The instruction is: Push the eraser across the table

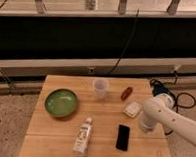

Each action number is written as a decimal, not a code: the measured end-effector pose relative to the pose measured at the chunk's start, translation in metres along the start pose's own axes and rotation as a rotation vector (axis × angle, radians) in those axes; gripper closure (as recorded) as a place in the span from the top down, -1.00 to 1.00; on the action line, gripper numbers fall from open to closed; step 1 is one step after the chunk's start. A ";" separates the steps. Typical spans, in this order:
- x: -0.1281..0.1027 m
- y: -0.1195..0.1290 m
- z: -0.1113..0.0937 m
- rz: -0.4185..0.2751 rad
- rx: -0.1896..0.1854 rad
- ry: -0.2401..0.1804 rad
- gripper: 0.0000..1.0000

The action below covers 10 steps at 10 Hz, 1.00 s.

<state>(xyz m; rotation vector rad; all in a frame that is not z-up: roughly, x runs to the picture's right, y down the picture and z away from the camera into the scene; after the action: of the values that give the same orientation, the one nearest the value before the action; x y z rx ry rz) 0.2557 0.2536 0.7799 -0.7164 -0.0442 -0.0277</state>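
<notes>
green bowl (61, 103), cup (100, 87), bottle (83, 137), white block (132, 109)

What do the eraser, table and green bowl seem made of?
Eraser: matte black slab, perhaps rubber or foam. Table: light wood, plank seams showing. Green bowl: shiny, plastic or glazed ceramic. The claw hovers beside the eraser.
</notes>
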 end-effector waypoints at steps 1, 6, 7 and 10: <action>-0.002 0.002 0.003 -0.003 -0.009 -0.002 -0.98; -0.012 0.008 0.019 -0.031 -0.050 -0.007 -0.98; -0.014 0.008 0.021 -0.046 -0.061 -0.002 -0.98; -0.029 0.006 0.028 -0.091 -0.094 0.006 -0.98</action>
<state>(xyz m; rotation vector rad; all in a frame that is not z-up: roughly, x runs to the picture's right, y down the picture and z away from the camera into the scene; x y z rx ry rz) 0.2262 0.2770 0.7957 -0.8076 -0.0698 -0.1194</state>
